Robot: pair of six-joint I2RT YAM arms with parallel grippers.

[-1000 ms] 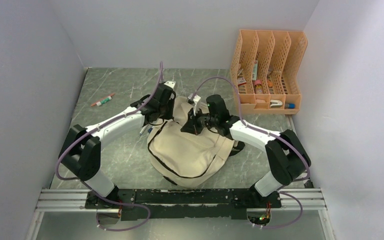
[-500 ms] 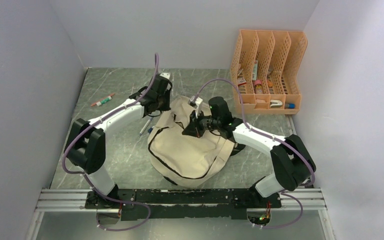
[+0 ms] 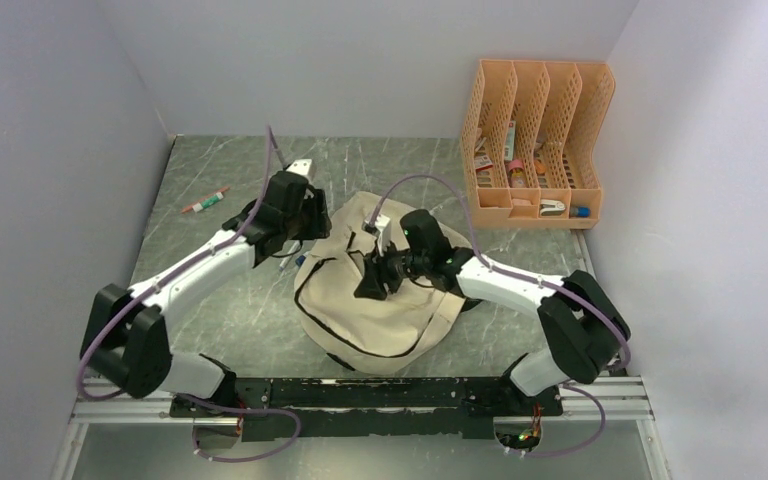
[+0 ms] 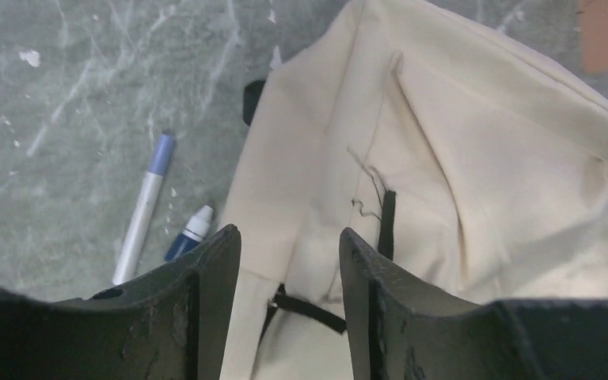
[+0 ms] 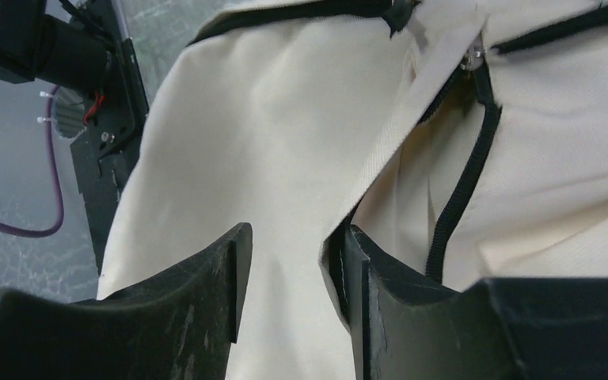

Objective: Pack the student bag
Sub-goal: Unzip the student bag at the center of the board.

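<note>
The student bag (image 3: 385,312) is a soft beige backpack with black zippers, lying slumped in the middle of the table. My left gripper (image 3: 309,233) hovers over its far left edge, open, with only fabric (image 4: 459,158) and a black strap below the gap (image 4: 289,257). My right gripper (image 3: 372,281) hangs over the bag's top middle, also open (image 5: 293,265). A loose edge of the cloth (image 5: 269,119) lies against the inner face of its right finger (image 5: 364,277), near a black zipper line. Nothing is pinched in either.
A white pen (image 4: 144,207) and a small blue-and-white tube (image 4: 190,234) lie on the table just left of the bag. A marker (image 3: 205,200) lies at far left. An orange perforated file organizer (image 3: 538,140) holding small items stands at back right.
Both grippers have gone from shut to open. The left arm has shifted slightly left over the bag's left edge. The right gripper has shifted nearer over the bag.
</note>
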